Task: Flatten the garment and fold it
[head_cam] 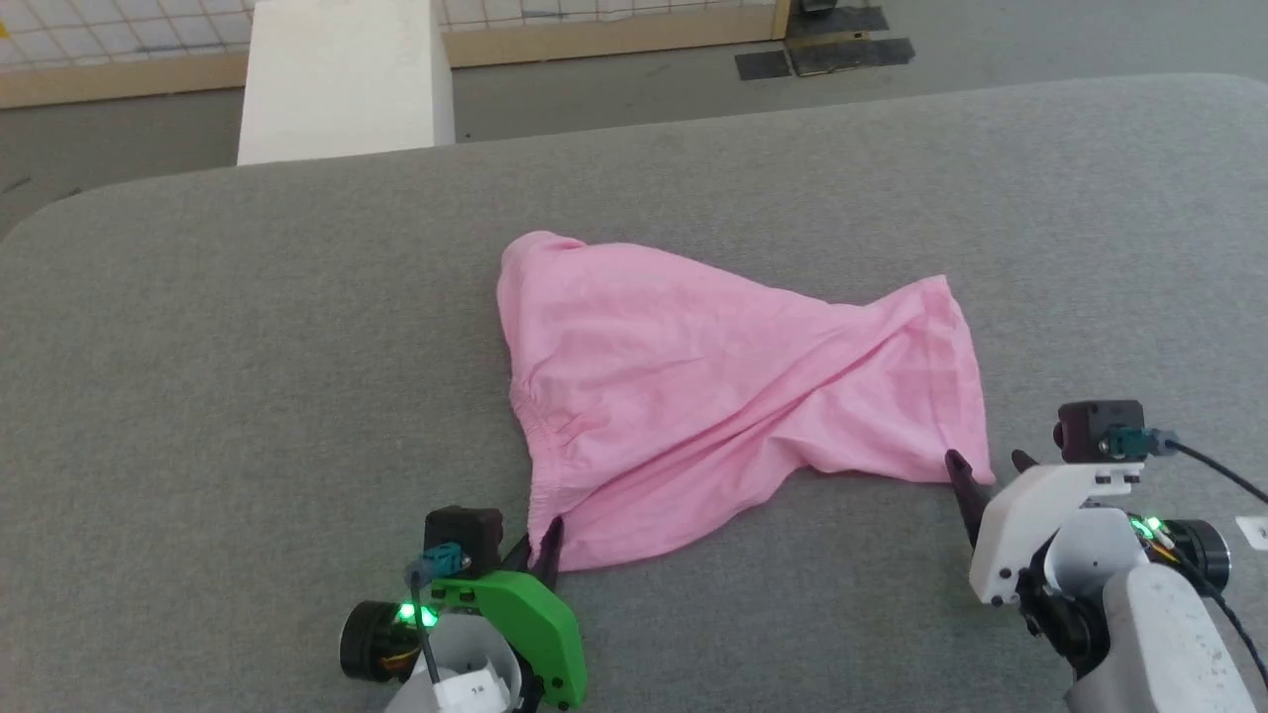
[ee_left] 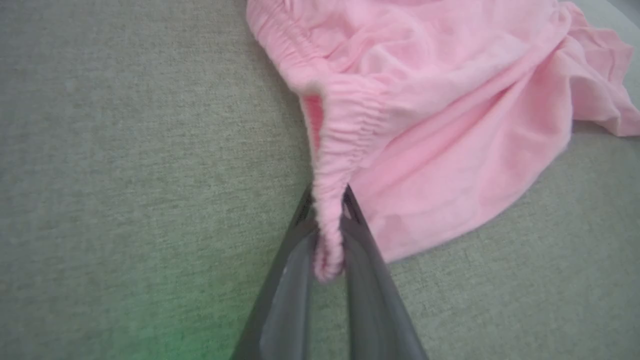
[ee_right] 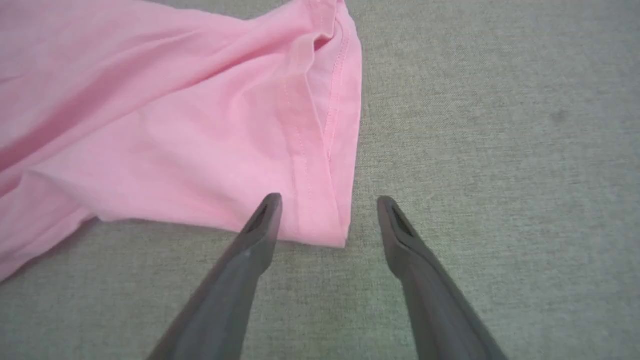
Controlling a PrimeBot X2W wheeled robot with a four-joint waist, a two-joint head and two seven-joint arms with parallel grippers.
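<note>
Garment (head_cam: 713,396) lies rumpled on the bench (head_cam: 198,347) around its middle in the head view. The left gripper (head_cam: 543,545) and right gripper (head_cam: 991,470) are at its two near corners, so I judge this to be the flattening step. The left wrist view adds that the fingers are pinched on the gathered elastic edge (ee_left: 345,115). In the right wrist view the fingers are spread and empty, with the hemmed corner (ee_right: 335,225) between them. Next, the right gripper should close there and both should draw apart.
</note>
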